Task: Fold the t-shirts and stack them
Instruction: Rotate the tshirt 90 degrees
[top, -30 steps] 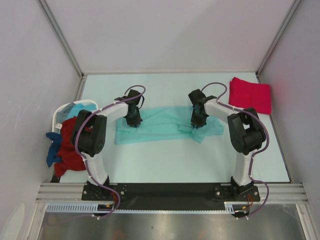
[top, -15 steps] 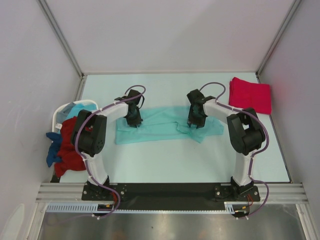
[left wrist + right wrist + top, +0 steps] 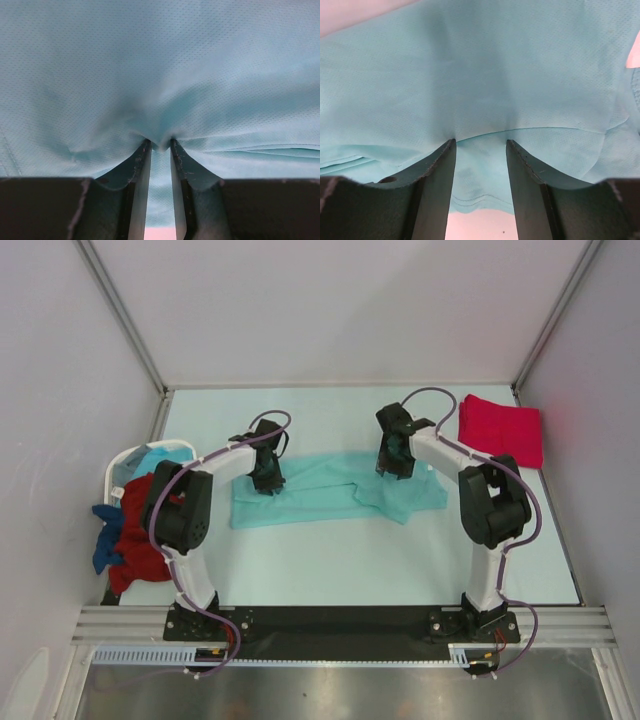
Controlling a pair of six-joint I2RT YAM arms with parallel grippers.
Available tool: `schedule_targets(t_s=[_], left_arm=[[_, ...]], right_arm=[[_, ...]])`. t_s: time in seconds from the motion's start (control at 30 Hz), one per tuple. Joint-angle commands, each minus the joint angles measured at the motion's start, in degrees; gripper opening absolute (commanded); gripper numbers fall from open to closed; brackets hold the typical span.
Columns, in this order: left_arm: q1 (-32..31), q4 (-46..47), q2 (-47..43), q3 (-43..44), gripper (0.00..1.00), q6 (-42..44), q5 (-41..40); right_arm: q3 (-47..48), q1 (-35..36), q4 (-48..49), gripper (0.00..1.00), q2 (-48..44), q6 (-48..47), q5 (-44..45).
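1. The table point(image 3: 330, 560) has a pale surface and is enclosed by white walls on three sides.
2. The light teal t-shirt point(image 3: 310, 490) lies flat across the middle of the table as a long band running left to right. Its right end is wider and rumpled.
3. The white plastic laundry basket point(image 3: 118, 462) stands at the left edge of the table, beside the left arm. It holds a dark red t-shirt point(image 3: 140, 540), a blue t-shirt point(image 3: 103, 550) that hangs over its near side, and a light blue t-shirt point(image 3: 158, 460) at its far side.
4. The bright pinkish-red t-shirt point(image 3: 500, 430) lies folded into a rectangle at the far right corner of the table, well apart from the teal one.
5. The left gripper point(image 3: 160, 142) is down on the left part of the teal t-shirt. Its fingers point(image 3: 137, 165) stand close together and pinch a small pucker of the cloth at their tips. Creases radiate from that spot.
6. The right gripper point(image 3: 480, 141) sits above the right part of the teal t-shirt. Its fingers point(image 3: 442, 170) are spread. The cloth passes flat beneath the gap and is not caught between them.
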Motion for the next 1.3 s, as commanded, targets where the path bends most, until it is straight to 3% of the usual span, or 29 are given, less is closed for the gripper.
schedule_targets(t_s=[0.0, 0.73, 1.0, 1.17, 1.27], left_arm=[[-0.2, -1.8, -2.8, -0.1, 0.28, -0.4, -1.6], [-0.2, -2.5, 7.3, 2.1, 0.25, -0.7, 1.8], [-0.2, -1.9, 8.6, 1.3, 0.19, -1.2, 3.2], [-0.2, -1.1, 7.5, -2.0, 0.02, -1.7, 2.9], [-0.3, -0.8, 6.6, -3.7, 0.00, -1.9, 2.5]], right_arm=[[1.4, -0.4, -1.1, 0.50, -1.3, -0.6, 1.6], [-5.9, -2.4, 3.3, 0.47, 7.7, -0.1, -2.4], [-6.0, -2.7, 3.6, 0.47, 8.9, -0.4, -3.0], [-5.7, -3.0, 3.8, 0.47, 9.8, -0.3, -3.1], [-4.5, -3.0, 3.8, 0.46, 11.0, -0.1, -3.4]])
